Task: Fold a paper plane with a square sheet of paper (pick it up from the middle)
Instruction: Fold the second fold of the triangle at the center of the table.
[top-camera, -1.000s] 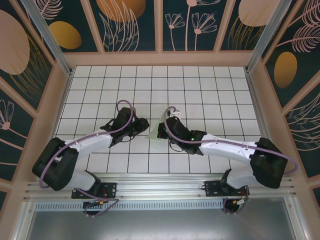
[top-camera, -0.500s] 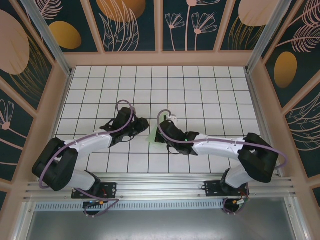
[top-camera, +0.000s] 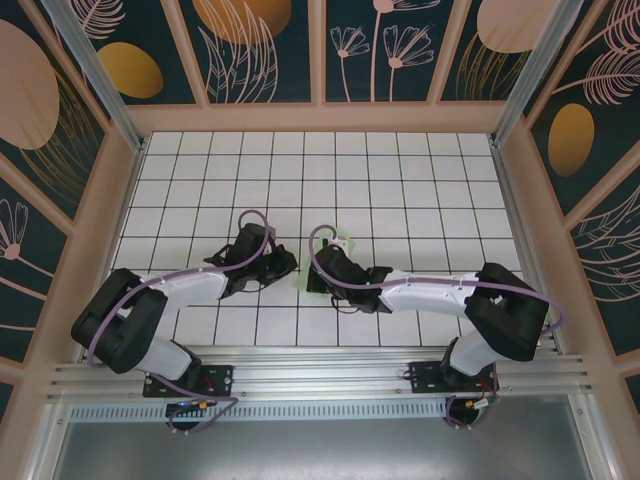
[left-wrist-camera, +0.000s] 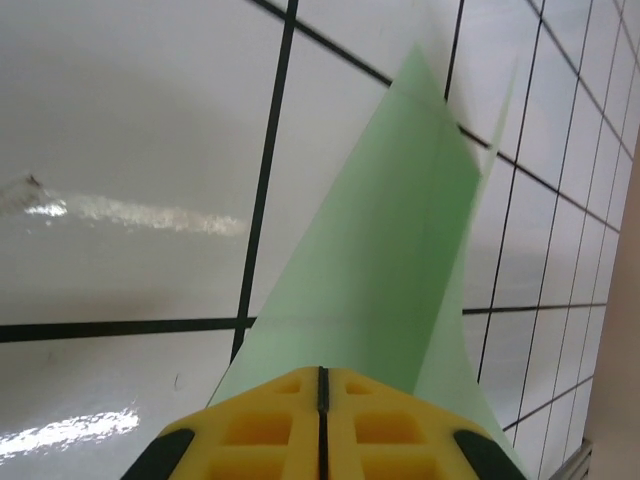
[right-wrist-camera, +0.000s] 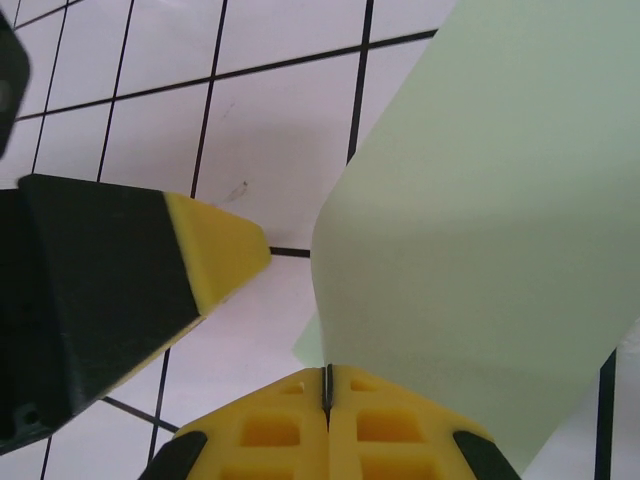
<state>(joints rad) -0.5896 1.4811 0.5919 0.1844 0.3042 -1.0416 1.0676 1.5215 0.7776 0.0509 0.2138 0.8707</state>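
The green paper is pinched in the right tool, seemingly off the table.

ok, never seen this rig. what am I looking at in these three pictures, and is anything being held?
Two white robot arms, the left arm and the right arm, are bolted at the near edge of a white grid-tiled table. The overhead picture looks down on them from behind. The other two come from a camera on each wrist, so each shows its own yellow fingertips at the bottom. Between the arms is a pale green paper, partly folded and lifted off the tiles. The right gripper is shut on its edge. The left gripper is shut too, right at the paper, but I cannot tell whether it pinches it.
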